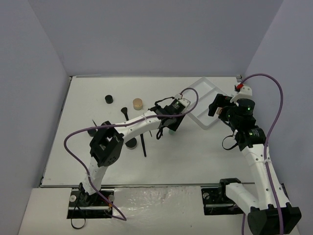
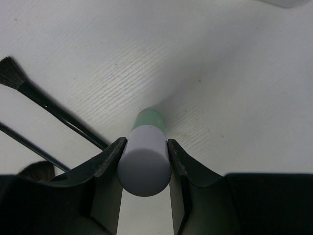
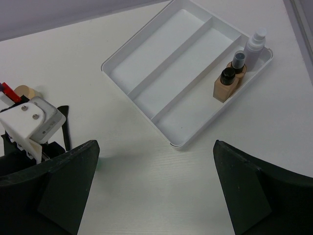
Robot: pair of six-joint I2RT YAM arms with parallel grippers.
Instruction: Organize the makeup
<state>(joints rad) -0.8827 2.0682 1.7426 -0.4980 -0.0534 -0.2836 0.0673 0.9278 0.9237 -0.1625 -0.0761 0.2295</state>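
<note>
Your desk [image 1: 195, 152] is a matt white board with a fine ribbed grain, closed in by plain pale grey-lilac walls [image 1: 146, 34] at the back and on both sides.

Your left end effector [image 2: 144, 161] is partly closed, its two fingers clamped on the pale cap of a small green bottle [image 2: 148, 122] that points down at the desk near the middle. You cannot tell whether the bottle's foot touches the surface.

Your right end effector [image 3: 155, 147] stands wide open with nothing in it, hanging over bare desk just beside the white divided tray [image 3: 105, 66].

In that tray, two tan bottles [image 3: 227, 83] with dark caps and a lilac bottle [image 3: 254, 44] stand upright, bunched at one end of an outer long compartment.

The remaining makeup lies loose on the left half of the desk: black pots [image 1: 108, 99], a tan jar [image 1: 138, 103], a thin pencil [image 1: 143, 146], and dark brushes [image 2: 54, 110] lying flat just beside the held bottle.
</note>
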